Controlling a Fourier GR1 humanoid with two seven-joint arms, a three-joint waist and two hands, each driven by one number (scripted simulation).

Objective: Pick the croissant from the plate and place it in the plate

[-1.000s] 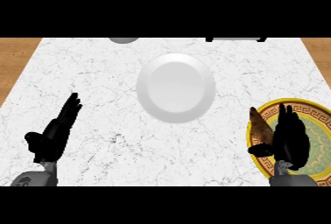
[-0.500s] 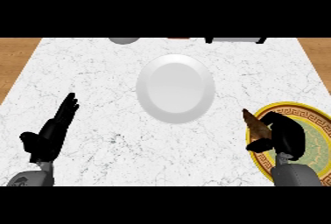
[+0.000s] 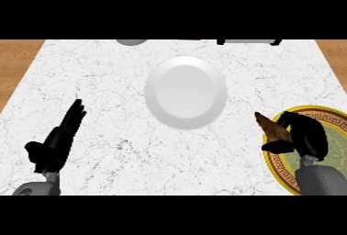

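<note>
My right hand [image 3: 305, 137] curls around the croissant [image 3: 272, 129] over the gold plate [image 3: 331, 120]; my left hand [image 3: 58, 140] rests open.

Both forearms are smooth grey rounded cylinders, showing only as short stubs at the lower edge. Each ends in a matte black robot hand: the left robot hand [image 3: 58, 140] is slender with long thin fingers and a stubby thumb; the right robot hand [image 3: 306, 137] looks bulkier, with glossy highlights.
</note>
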